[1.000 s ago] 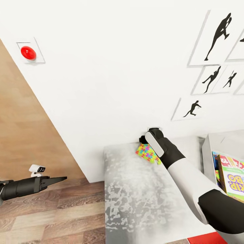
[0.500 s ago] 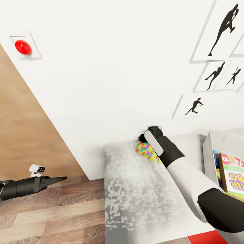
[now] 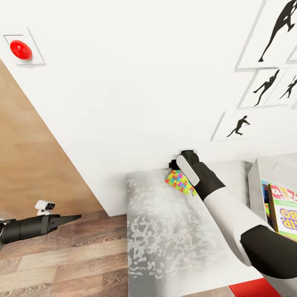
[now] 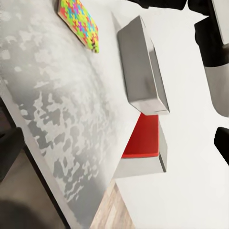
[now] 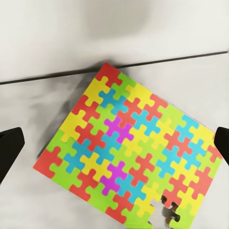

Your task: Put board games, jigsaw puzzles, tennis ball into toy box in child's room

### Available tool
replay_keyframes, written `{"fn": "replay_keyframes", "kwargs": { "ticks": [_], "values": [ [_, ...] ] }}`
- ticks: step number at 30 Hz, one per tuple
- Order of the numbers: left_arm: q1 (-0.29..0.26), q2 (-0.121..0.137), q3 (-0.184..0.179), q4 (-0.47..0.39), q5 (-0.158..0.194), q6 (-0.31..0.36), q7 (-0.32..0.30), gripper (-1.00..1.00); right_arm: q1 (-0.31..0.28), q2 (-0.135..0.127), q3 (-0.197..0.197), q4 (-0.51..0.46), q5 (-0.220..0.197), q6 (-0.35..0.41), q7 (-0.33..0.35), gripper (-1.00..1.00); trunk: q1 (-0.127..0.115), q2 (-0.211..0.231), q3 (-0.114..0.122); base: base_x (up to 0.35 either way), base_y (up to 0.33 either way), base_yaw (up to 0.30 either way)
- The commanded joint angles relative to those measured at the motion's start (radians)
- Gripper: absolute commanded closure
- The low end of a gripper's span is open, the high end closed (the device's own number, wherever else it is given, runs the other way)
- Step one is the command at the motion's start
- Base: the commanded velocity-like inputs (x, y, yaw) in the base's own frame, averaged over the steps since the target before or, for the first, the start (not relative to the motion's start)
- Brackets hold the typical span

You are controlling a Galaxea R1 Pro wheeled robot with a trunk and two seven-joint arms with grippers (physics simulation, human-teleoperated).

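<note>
Right end effector (image 5: 114,143) hovers spread above jigsaw puzzle (image 5: 131,150).

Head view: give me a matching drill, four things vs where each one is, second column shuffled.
Column 1:
1. jigsaw puzzle
2. SKIP BO box
3. left hand
4. red round object

Column 2:
A. out over the wood-plank floor, away from the table
B. on the white wall, upper left
C. flat on the table's far edge by the wall, under the right hand
D. standing in the toy box

Pairs: 1-C, 2-D, 3-A, 4-B
</note>
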Motion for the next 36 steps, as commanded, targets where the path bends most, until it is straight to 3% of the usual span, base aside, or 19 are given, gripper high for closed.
{"fn": "replay_keyframes", "kwargs": {
  "ticks": [1,36],
  "values": [
    [-0.001,0.0,0.0,0.0,-0.001,0.011,-0.004,-1.0,-0.002,-0.001,0.002,-0.001,-0.01,0.001,-0.01,-1.0,0.0,-0.002,-0.003,0.0,0.0,0.0],
    [-0.001,0.0,0.0,0.0,-0.001,0.011,-0.004,-1.0,-0.038,-0.003,-0.001,0.004,-0.012,0.001,-0.01,-1.0,0.0,-0.002,-0.061,0.0,0.0,0.0]
  ]
}}
